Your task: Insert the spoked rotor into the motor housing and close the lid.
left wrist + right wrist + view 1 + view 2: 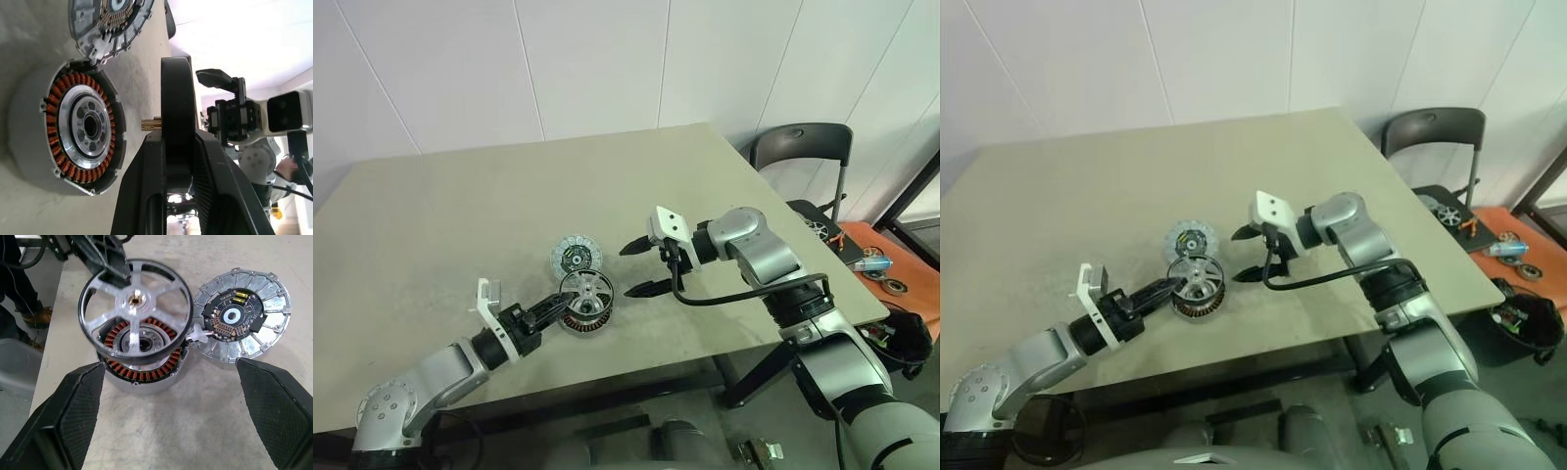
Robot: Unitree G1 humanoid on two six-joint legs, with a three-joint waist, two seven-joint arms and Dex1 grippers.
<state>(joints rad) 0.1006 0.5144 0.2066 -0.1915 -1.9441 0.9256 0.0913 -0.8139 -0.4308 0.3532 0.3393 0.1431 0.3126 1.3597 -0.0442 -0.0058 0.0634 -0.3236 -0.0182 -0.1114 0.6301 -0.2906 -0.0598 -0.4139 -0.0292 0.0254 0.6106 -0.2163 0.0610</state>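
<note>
Two hands: left hand (551, 303) grips spoked rotor (134, 312), half-hiding motor housing (142, 369); right hand (641, 268) wide.

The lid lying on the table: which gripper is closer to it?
Probably the right gripper: open, apart from the lid. The left gripper is shut on the spoked rotor above the motor housing.

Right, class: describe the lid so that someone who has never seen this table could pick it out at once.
Start at the grey table and find the motor housing with copper windings near its front edge. The lid lies flat just behind it, touching its rim. Its ring of pale segments around a dark circuit-board centre sets it apart from the black-rimmed spoked rotor above the housing.
</note>
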